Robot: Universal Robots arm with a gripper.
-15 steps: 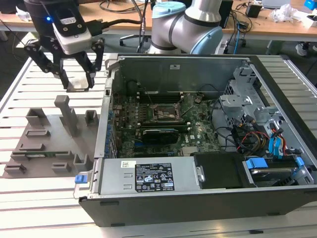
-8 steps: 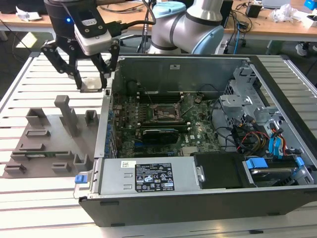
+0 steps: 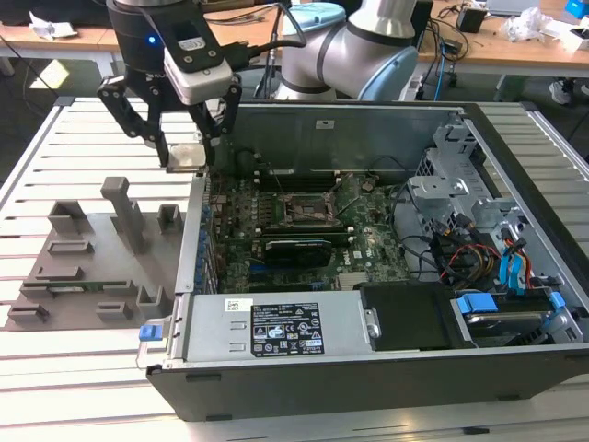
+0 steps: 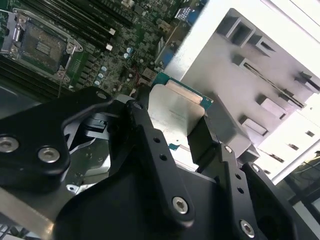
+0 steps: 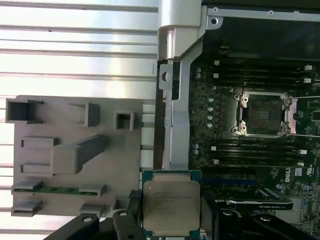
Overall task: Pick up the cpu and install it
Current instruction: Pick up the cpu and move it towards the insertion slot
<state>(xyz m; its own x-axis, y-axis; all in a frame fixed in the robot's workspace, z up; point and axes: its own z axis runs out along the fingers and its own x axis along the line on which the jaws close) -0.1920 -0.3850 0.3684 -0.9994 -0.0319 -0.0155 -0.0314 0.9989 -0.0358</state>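
My gripper (image 3: 188,158) is shut on the cpu (image 3: 187,155), a flat silvery square with a thin green rim. I hold it in the air over the open computer case's wall (image 3: 195,230) on the exterior view's left. Both wrist views show the cpu (image 5: 171,200) (image 4: 177,107) pinched by its edges between black fingers (image 4: 145,125). The empty motherboard socket (image 3: 299,208) (image 5: 262,114) (image 4: 42,45) lies inside the case, toward the exterior view's right of the cpu and lower down. Its metal frame stands apart from the chip.
A grey fixture plate (image 3: 92,267) with upright blocks sits on the slatted table (image 3: 55,387), left of the case in the exterior view. Inside the case are a black expansion card (image 3: 296,249), a power supply (image 3: 276,336), drive bays and cables (image 3: 479,249).
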